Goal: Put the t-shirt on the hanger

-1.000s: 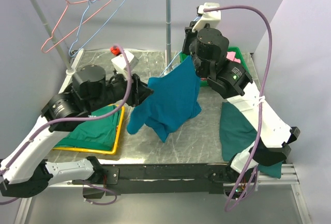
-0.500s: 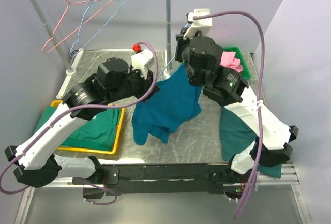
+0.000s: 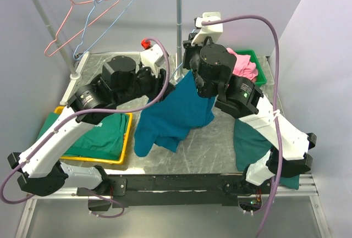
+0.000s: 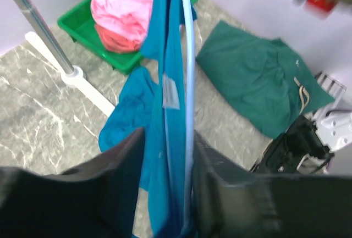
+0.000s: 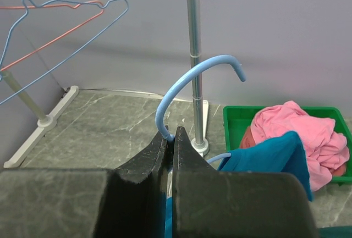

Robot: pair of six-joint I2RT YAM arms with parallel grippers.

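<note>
From above, the t-shirt (image 3: pixel 176 114) hung over the table (image 3: pixel 214 139) between both arms. At the left wrist, the left gripper (image 4: pixel 168 139) stood narrowly apart around the t-shirt and the hanger (image 4: pixel 188 84); whether it pinched them was unclear. At the right wrist, the right gripper (image 5: pixel 170 136) clamped the hanger's wire just below its hook.

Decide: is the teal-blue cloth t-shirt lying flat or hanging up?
Hanging. The teal-blue cloth t-shirt droops in folds from the thin light-blue wire hanger, pinched by the right fingers.
</note>
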